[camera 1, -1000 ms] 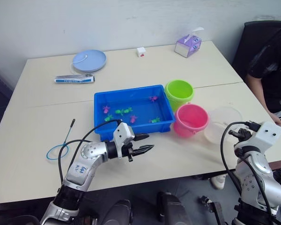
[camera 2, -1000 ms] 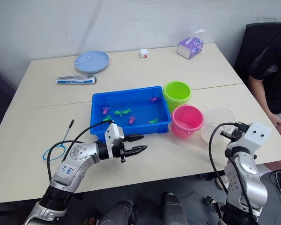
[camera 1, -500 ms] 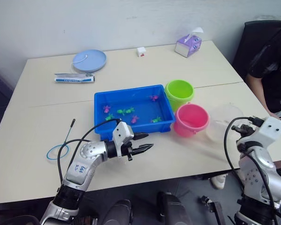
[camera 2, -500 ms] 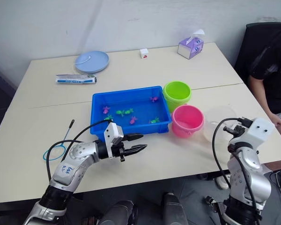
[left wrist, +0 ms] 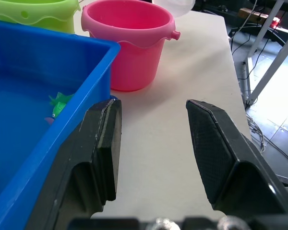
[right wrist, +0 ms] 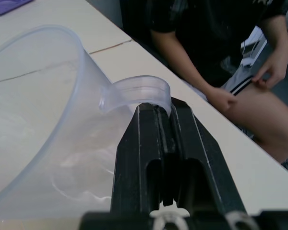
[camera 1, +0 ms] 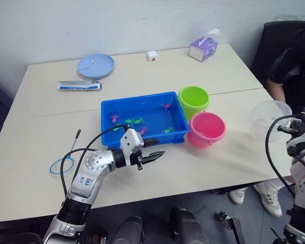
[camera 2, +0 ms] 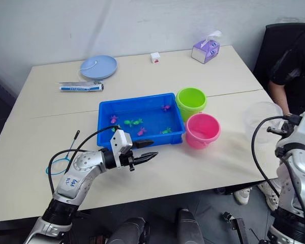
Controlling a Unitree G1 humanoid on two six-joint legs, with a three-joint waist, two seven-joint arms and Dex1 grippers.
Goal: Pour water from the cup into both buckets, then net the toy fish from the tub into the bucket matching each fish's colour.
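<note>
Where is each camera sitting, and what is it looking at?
Left eye and right eye: on the head, looking down at the table; both arms show.
Left wrist: on the left arm, looking past the open left gripper at the tub and pink bucket.
Right wrist: on the right arm; the right gripper pinches the cup by its handle, a seated person beyond.
Shared: the pink bucket shows in the eye views and the left wrist view.

Clear cup (camera 1: pixel 267 118) lifted, right of pink bucket (camera 1: pixel 207 129).

We see these colours:
tub (camera 1: pixel 142 104): bright blue
buckets: lime green (camera 1: pixel 193 97), pink (camera 1: pixel 207 127)
cup (camera 1: pixel 267 116): clear
toy fish (camera 1: pixel 134 121): green, magenta
net (camera 1: pixel 58 165): blue rim
</note>
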